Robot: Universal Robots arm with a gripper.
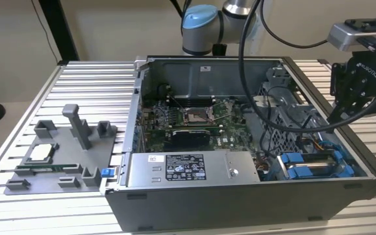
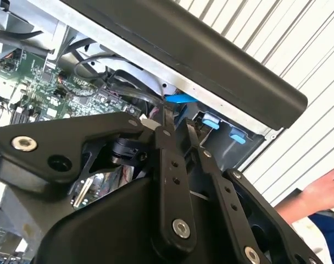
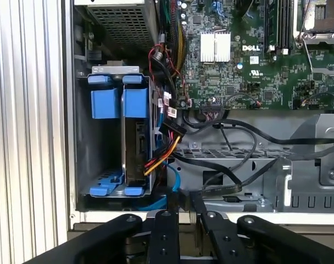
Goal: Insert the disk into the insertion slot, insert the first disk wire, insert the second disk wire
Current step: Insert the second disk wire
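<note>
Blue-framed disk (image 3: pixel 136 146), green motherboard (image 3: pixel 238 71), ribbed silver table (image 1: pixel 77 83)

One open case (image 1: pixel 240 200) sits on the surface (image 1: pixel 83 83). Inside it I count one motherboard (image 1: pixel 195 115), one power-supply box (image 1: pixel 188 169) and one heatsink (image 3: pixel 215 47). Two bays (image 3: pixel 109 148) stand side by side, with four blue tabs (image 3: pixel 99 79) between them, two at each end, and one disk (image 3: pixel 137 148). One plug (image 3: pixel 172 132) trails yellow, red and black wires, and one blue cable (image 3: pixel 175 179) runs beside it. One grey fixture (image 1: pixel 77 161) carries one chip (image 1: pixel 41 152) and one memory stick (image 1: pixel 44 167). I bring one end effector (image 3: pixel 181 204). One hand (image 2: pixel 326 190) appears in the second wrist view.
</note>
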